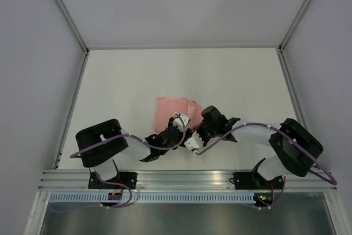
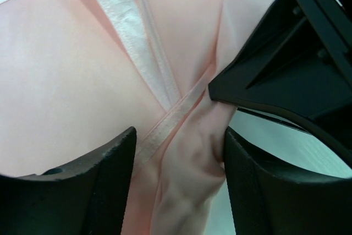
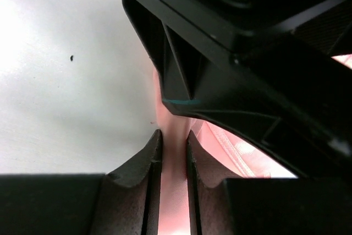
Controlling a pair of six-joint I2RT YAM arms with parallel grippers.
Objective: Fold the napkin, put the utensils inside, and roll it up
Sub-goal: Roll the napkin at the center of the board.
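The pale pink napkin [image 1: 168, 111] lies folded on the white table, just beyond both grippers. My right gripper [image 1: 197, 133] is shut on the napkin's near right edge; in the right wrist view [image 3: 173, 158] a thin strip of pink cloth [image 3: 173, 196] is pinched between its fingers. My left gripper [image 1: 184, 127] is right beside it, jaws apart [image 2: 180, 180], straddling a raised twisted ridge of the napkin [image 2: 192, 152]. The ridge touches the right finger [image 2: 258, 191]. The napkin's shiny hem [image 2: 137, 42] runs across the left wrist view. No utensils are in view.
The right gripper's black body [image 2: 291, 64] fills the upper right of the left wrist view, nearly touching the left fingers. The left gripper's body [image 3: 247, 53] looms over the right wrist view. Metal frame rails [image 1: 71, 103] border the table.
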